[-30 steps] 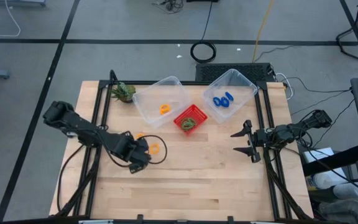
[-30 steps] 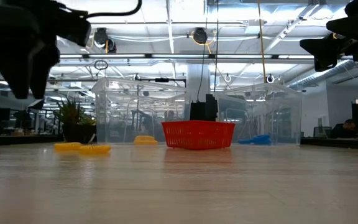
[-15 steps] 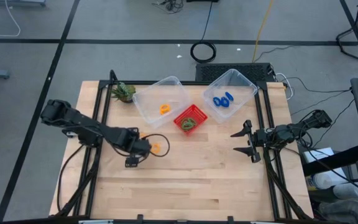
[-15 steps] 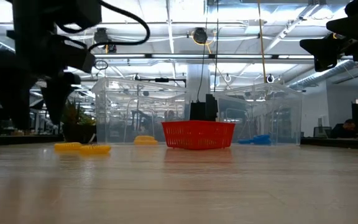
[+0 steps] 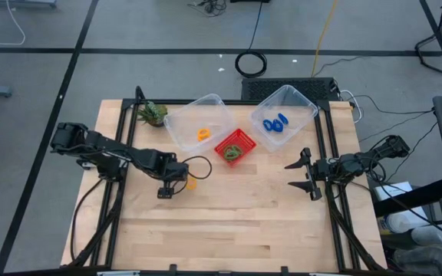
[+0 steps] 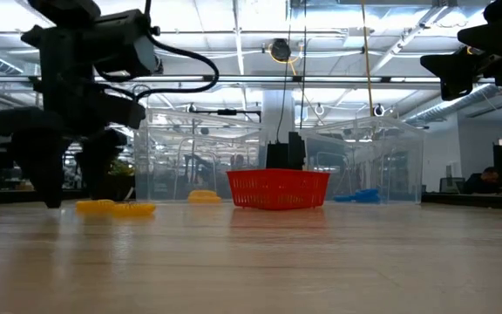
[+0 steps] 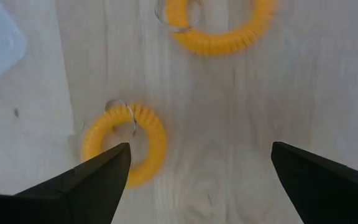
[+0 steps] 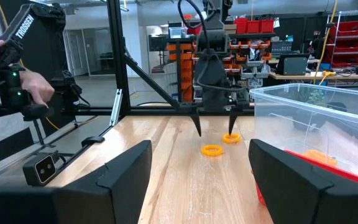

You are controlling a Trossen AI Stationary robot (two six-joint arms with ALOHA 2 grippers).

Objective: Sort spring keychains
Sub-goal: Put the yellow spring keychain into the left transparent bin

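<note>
Left wrist view carries what matters: the left gripper (image 7: 197,180) points straight down at the table (image 5: 236,222) with its fingers spread wide and nothing between them, and two orange-yellow spring keychains lie flat on the wood below. The nearer keychain (image 7: 126,144) sits just inside one fingertip (image 7: 98,171), off-centre in the gap, so a straight closing would likely catch only its edge; the gripper probably needs a small sideways shift toward that finger first. The second keychain (image 7: 219,31) lies a little farther on, partly cut off by the frame edge. Both are nearly round, with no clear long axis, each with a thin metal ring attached.

From above, the arm hides one of these two; much of the other shows beside the left gripper (image 5: 173,184). The left arm is plainly the nearer one. The right gripper (image 5: 304,174) waits well apart near the table's right side, fingers open and empty.

Already sorted: an orange keychain (image 5: 203,134) in one clear bin (image 5: 176,126), blue keychains (image 5: 275,123) in the other clear bin (image 5: 301,103). What lies in the red basket (image 5: 235,146) is hard to make out.
</note>
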